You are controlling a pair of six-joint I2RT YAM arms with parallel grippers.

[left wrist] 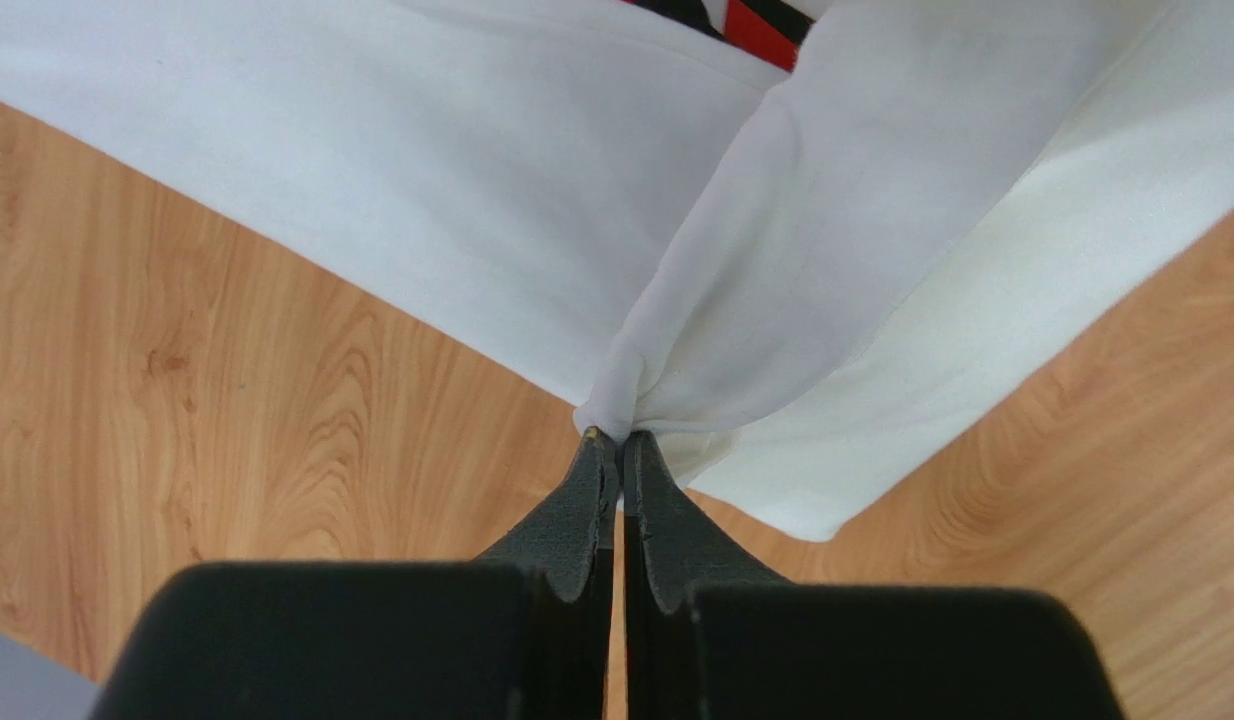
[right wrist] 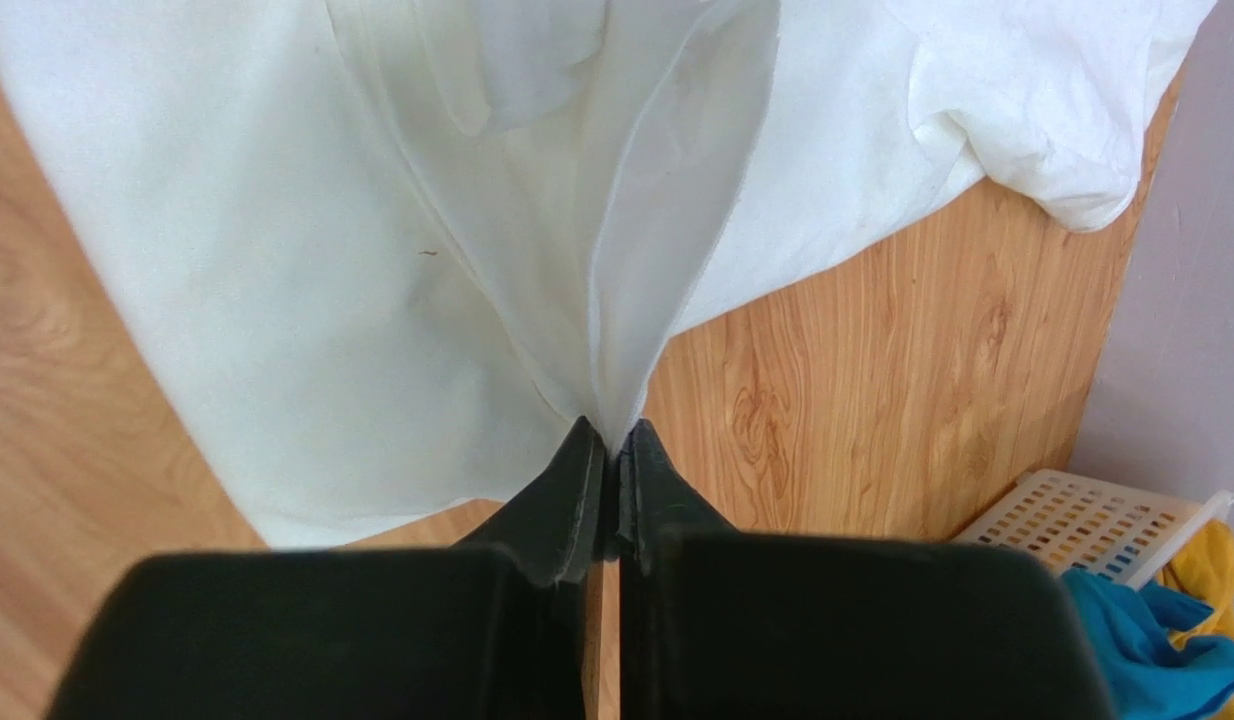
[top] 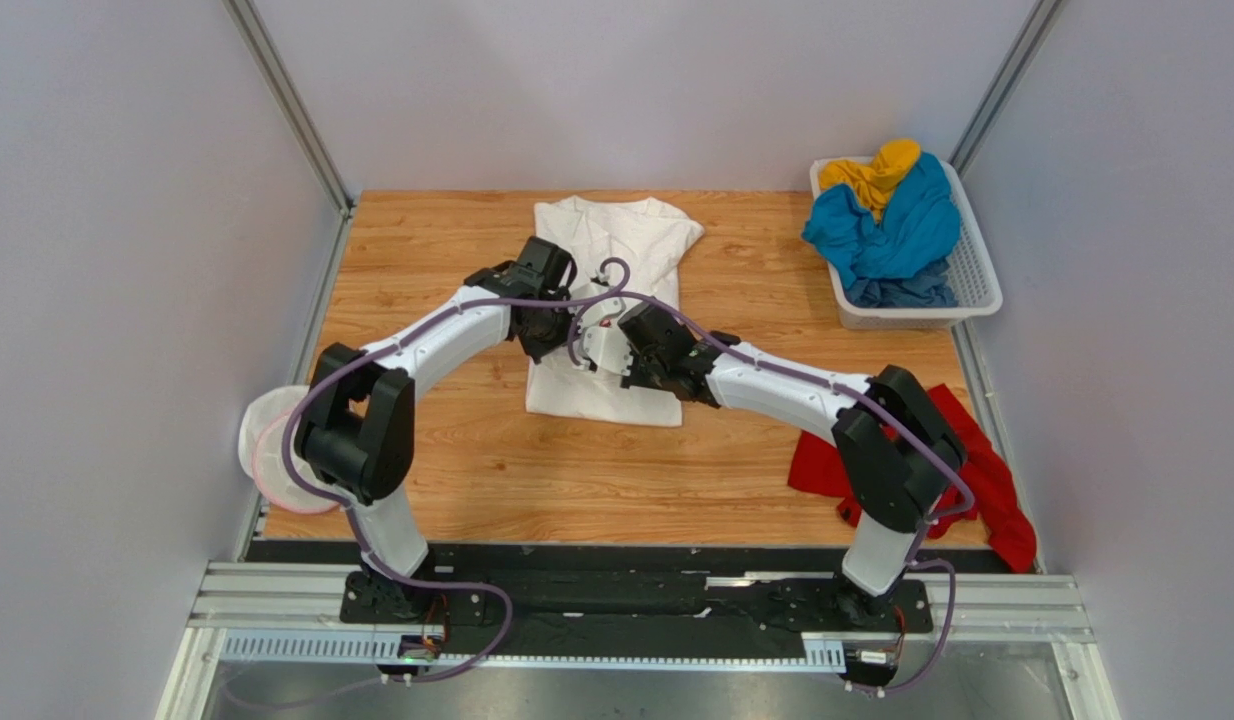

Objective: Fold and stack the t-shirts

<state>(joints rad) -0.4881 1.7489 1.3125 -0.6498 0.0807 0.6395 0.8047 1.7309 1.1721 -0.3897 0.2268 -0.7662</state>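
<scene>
The white t-shirt [top: 616, 255] lies partly folded at the middle back of the table. My left gripper [top: 556, 308] is shut on a pinched edge of the white t-shirt [left wrist: 428, 165]; a strip of its red print [left wrist: 758, 23] shows at the top of the left wrist view. My right gripper [top: 616, 342] is shut on a lifted fold of the same shirt [right wrist: 278, 270]. A red t-shirt [top: 981, 477] lies crumpled at the table's right front edge. A blue t-shirt [top: 891, 228] and a yellow t-shirt [top: 876, 171] sit in the basket.
A white lattice basket [top: 976, 278] stands at the back right and shows in the right wrist view [right wrist: 1081, 518]. A pale round bundle [top: 270, 447] rests at the table's left front corner. Grey walls enclose the table on three sides.
</scene>
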